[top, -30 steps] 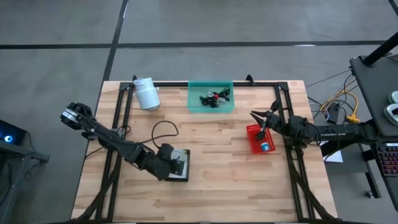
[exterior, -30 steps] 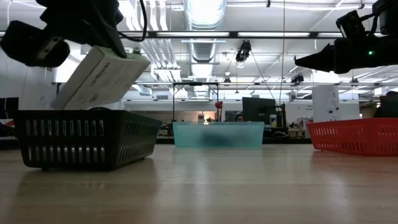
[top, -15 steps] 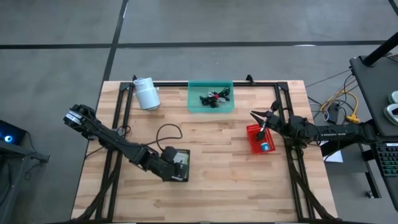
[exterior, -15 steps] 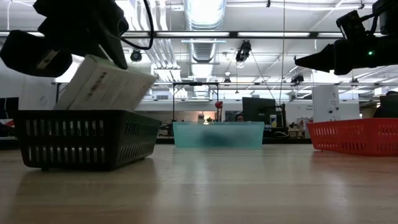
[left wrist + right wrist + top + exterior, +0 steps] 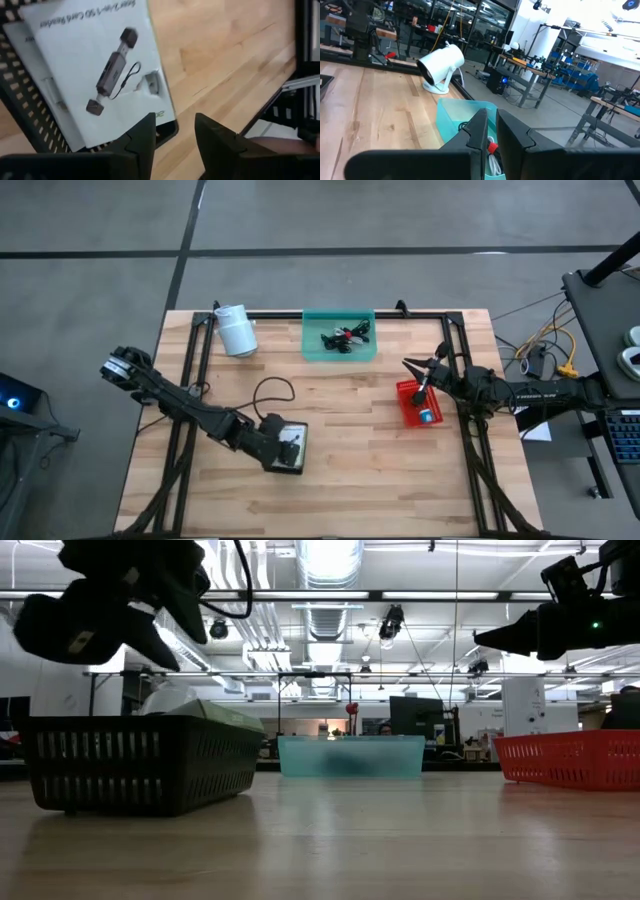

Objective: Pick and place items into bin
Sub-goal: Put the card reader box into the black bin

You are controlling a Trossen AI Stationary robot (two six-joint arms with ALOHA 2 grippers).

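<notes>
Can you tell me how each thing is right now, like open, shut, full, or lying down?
Left gripper: open, above the black basket.
Black basket: holds the white card.
White card: lying tilted, one edge above the rim.
Teal bin: holds cables.
Red basket: holds a small blue piece.
Right gripper: nearly shut, empty.

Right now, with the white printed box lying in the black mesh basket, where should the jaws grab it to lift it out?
Probably the white printed cardboard box's raised end, from above. The low view shows it tilted, one end over the black mesh basket's rim, clear of the walls. The left gripper hangs over it, jaws open. The right gripper waits apart.
</notes>
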